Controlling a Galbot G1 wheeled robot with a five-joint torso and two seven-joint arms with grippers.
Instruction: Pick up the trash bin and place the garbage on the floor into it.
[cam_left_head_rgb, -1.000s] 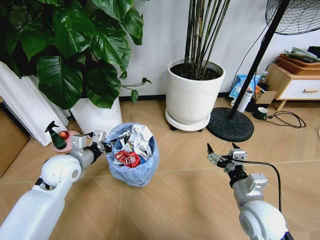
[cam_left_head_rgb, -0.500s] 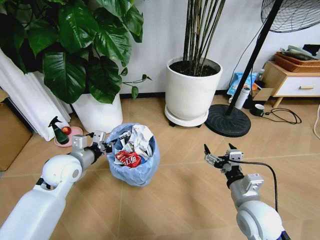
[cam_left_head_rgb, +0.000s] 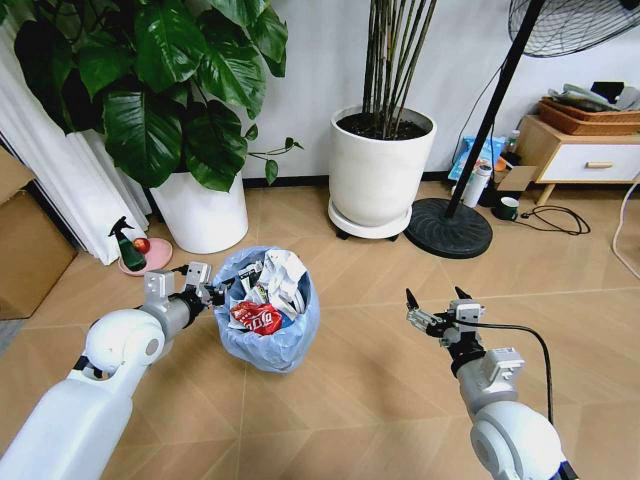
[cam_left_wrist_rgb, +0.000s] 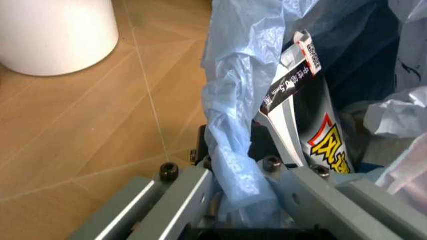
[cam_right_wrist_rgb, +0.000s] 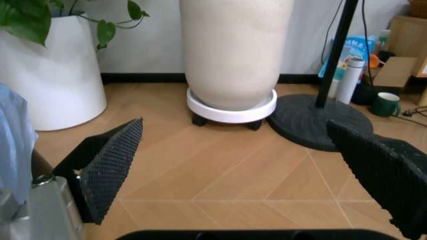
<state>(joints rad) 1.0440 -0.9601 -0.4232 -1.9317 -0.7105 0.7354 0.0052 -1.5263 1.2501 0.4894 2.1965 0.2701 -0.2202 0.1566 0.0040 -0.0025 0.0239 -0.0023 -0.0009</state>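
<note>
On the floor at the robot's front left, the trash bin looks light and crinkly, so its rim, where the left gripper seems clamped, suits holding, while the right gripper hangs spread, empty.

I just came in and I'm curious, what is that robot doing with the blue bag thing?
The left gripper has its fingers pinched on the rim of the trash bin, which is full of garbage. The right gripper hovers over the floor with its fingers open, holding nothing.
</note>
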